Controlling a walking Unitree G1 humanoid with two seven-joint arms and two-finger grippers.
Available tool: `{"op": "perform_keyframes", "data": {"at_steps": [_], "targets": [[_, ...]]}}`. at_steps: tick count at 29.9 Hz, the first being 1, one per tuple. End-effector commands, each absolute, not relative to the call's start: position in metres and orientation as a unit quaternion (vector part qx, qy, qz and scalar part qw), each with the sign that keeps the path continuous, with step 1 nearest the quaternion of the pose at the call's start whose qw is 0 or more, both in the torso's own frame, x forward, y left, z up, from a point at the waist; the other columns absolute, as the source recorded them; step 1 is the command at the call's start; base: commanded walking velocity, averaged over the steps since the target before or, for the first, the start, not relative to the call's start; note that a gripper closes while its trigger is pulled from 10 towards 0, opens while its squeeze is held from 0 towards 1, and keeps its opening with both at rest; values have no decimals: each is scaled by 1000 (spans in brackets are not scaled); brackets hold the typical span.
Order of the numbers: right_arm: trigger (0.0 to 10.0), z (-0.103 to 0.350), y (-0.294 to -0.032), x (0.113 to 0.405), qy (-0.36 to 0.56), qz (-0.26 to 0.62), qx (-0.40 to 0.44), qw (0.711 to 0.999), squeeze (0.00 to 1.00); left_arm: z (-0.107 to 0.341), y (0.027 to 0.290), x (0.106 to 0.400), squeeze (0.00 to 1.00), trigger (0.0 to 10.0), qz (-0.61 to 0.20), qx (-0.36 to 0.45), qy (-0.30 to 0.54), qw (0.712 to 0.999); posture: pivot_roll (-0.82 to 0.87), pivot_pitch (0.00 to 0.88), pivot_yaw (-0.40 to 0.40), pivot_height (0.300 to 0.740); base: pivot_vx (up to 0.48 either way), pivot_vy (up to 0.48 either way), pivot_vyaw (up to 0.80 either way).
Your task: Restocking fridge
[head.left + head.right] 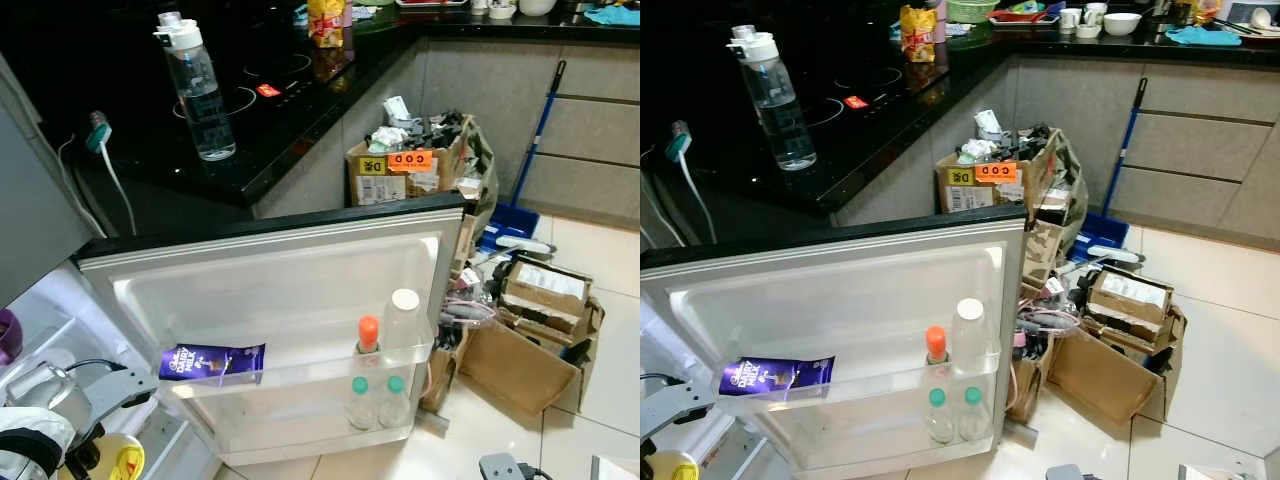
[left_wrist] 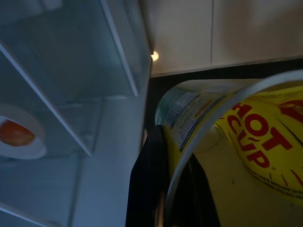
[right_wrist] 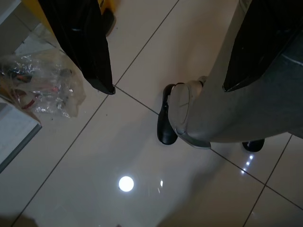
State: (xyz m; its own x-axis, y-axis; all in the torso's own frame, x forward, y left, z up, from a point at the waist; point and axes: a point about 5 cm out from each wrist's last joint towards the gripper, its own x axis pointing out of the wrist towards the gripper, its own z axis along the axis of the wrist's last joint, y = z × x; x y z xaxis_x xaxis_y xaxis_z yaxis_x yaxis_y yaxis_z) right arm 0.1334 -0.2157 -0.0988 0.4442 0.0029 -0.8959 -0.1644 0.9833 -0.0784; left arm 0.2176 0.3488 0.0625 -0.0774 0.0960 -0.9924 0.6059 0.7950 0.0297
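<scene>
A yellow "Hot Cup" noodle cup (image 1: 124, 461) sits low at the bottom left, with my left gripper (image 1: 88, 455) shut on it; up close, a black finger (image 2: 149, 182) presses on the cup's (image 2: 246, 151) side. It is beside the fridge's glass shelves (image 2: 71, 118), where a white bowl (image 2: 21, 139) holds something orange. The open fridge door (image 1: 300, 290) carries a purple chocolate bar (image 1: 212, 362), an orange-capped bottle (image 1: 368, 335), a white-capped bottle (image 1: 403, 320) and two green-capped bottles (image 1: 377, 400). My right gripper (image 3: 166, 87) hangs open over the tiled floor.
A clear water bottle (image 1: 200, 95) and a white cable (image 1: 110, 170) are on the black counter behind the door. Open cardboard boxes (image 1: 410, 165) (image 1: 530, 330) and a blue dustpan (image 1: 510, 220) crowd the floor to the right. My own foot (image 3: 182, 118) is below the right gripper.
</scene>
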Motion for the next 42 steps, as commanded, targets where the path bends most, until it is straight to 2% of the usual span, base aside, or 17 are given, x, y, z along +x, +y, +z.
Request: {"op": "perform_keyframes", "data": {"at_steps": [1, 3, 9, 11, 16, 19, 26, 29, 37, 39, 42], "targets": [[10000, -103, -205, 126, 537, 67, -66, 838, 0, 75, 364, 215, 0, 10000, -174, 269, 711, 626, -34, 0, 71, 740, 0, 0, 0], [10000, -103, -206, 127, 537, 68, -66, 838, 0, 80, 366, 216, 0, 10000, -170, 283, 709, 623, -34, 0, 69, 740, 0, 0, 0], [10000, -103, -208, 126, 539, 66, -69, 837, 0, 97, 357, 229, 0, 10000, -190, 288, 678, 649, -33, 0, 66, 740, 0, 0, 0], [10000, -103, -208, 126, 539, 66, -69, 837, 0, 109, 347, 236, 0, 10000, -211, 294, 651, 667, -32, 0, 66, 740, 0, 0, 0], [10000, -103, -208, 126, 539, 66, -67, 837, 0, 124, 333, 242, 0, 10000, -246, 297, 621, 683, -31, 0, 66, 740, 0, 0, 0], [10000, -103, -206, 127, 539, 68, -65, 837, 0, 142, 315, 247, 0, 10000, -283, 305, 583, 698, -29, 0, 66, 740, 0, 0, 0], [10000, -103, -205, 126, 539, 70, -63, 837, 0, 157, 296, 246, 0, 10000, -324, 310, 552, 703, -29, 0, 66, 740, 0, 0, 0], [10000, -103, -205, 126, 539, 70, -62, 837, 0, 178, 285, 244, 0, 10000, -347, 328, 520, 708, -28, 0, 68, 740, 0, 0, 0], [10000, -103, -205, 127, 537, 71, -64, 838, 0, 191, 268, 240, 0, 10000, -393, 326, 485, 710, -27, 0, 68, 740, 0, 0, 0], [10000, -102, -211, 127, 537, 55, -70, 839, 0, 196, 255, 237, 0, 10000, -426, 321, 462, 709, -27, 0, 68, 740, 0, 0, 0], [10000, -99, -219, 130, 526, 27, -45, 849, 0, 199, 249, 236, 0, 10000, -437, 319, 450, 710, -25, 0, 66, 740, 0, 0, 0]]}}
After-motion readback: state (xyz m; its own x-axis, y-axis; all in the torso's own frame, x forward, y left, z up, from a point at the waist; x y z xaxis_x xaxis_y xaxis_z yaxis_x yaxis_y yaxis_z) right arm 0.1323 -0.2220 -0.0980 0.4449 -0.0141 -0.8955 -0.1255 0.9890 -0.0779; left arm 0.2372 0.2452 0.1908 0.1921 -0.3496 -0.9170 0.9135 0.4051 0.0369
